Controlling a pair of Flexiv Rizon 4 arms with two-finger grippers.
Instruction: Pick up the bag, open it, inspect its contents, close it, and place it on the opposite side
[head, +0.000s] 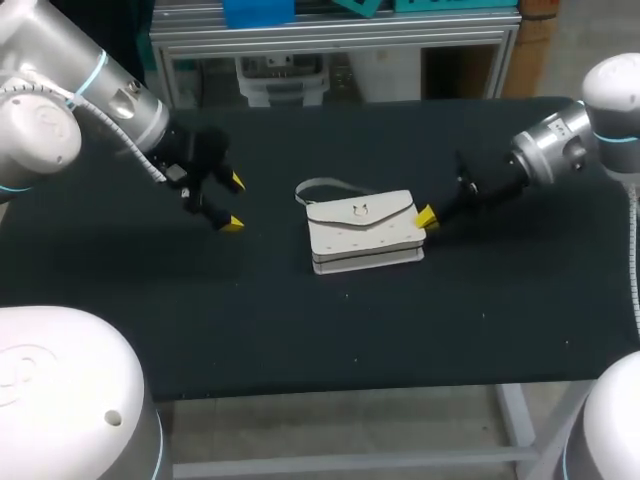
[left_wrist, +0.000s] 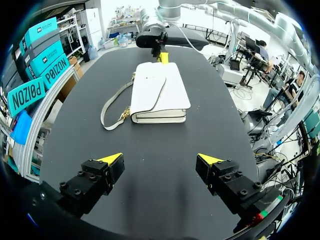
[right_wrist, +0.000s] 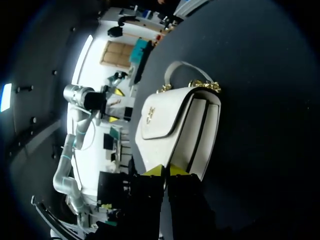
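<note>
Black table (head: 300, 320) bears the bag (head: 362, 232) flat, lengthwise left-right; left fingers (head: 232, 223) spread, right fingers (head: 427, 216) closed together.

Bag (head: 362, 232) lies mid-table (head: 300, 330), its strap (head: 320, 187) looping out behind the left corner. Left gripper (head: 232, 202) hangs well off to the bag's left. Right gripper (head: 427, 216) sits at the bag's right end, seemingly touching it.

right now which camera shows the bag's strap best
The left wrist view: there the strap shows as a whole loop lying beside the bag. The head view shows only a short grey arc of the strap behind the bag. The right wrist view shows a curve of it past the bag's far end.
</note>
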